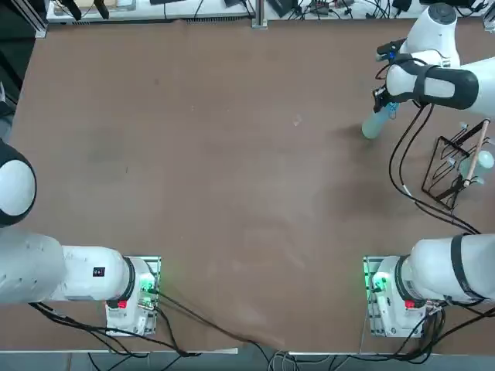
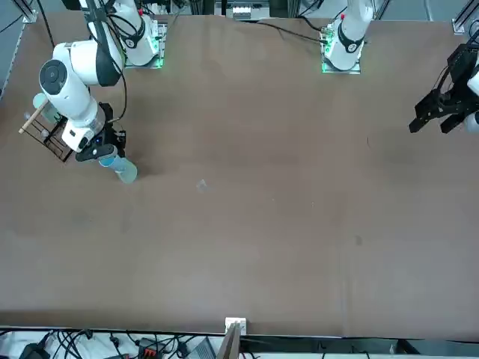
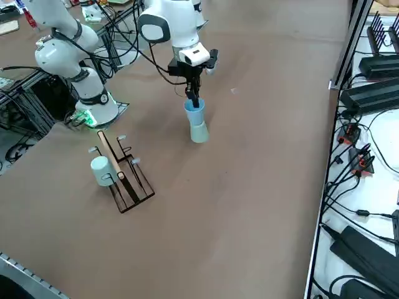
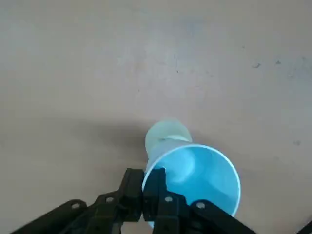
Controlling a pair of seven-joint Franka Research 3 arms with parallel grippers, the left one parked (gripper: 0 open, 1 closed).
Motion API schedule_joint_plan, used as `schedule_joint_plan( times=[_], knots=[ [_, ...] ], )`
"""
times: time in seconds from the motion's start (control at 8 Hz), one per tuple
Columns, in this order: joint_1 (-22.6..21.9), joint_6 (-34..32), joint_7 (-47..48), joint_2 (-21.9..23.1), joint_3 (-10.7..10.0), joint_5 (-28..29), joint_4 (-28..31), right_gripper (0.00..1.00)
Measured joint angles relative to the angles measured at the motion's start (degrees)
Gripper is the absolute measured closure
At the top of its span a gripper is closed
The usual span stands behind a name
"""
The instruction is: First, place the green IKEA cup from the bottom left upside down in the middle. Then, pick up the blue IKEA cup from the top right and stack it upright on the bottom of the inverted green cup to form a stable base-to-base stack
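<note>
- Top view: the right gripper (image 1: 384,103) sits at the table's (image 1: 232,193) far right; the arm hides most of the blue IKEA cup (image 1: 390,109), and only the pale lower end of the green IKEA cup (image 1: 373,125) pokes out below it.
- Front view: the two cups blur into one short column under the gripper (image 2: 105,155); their colours are hard to separate.
- Right side view: clearest; the blue cup (image 3: 194,113) stands upright, base to base on the inverted green cup (image 3: 199,132). A wire rack (image 3: 124,174) with a pale cup (image 3: 100,169) lies near.
- Right wrist view: fingers (image 4: 151,190) pinched on the blue cup's (image 4: 197,170) rim wall; the green cup (image 4: 165,132) shows only partly behind it.
</note>
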State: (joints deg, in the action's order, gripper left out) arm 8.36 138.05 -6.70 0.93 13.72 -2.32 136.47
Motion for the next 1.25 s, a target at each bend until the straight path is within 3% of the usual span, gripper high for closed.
schedule_joint_plan(
  times=[0.88, 1.12, 1.25],
  knots=[
    [0.1, 0.3, 0.0, -0.3, 0.0, 0.0, 0.2, 0.96],
    [0.1, 0.3, 0.0, -0.5, 0.0, -0.4, 0.2, 0.85],
    [0.1, 0.3, 0.0, -0.6, 0.0, -1.0, 0.2, 0.69]
  ],
)
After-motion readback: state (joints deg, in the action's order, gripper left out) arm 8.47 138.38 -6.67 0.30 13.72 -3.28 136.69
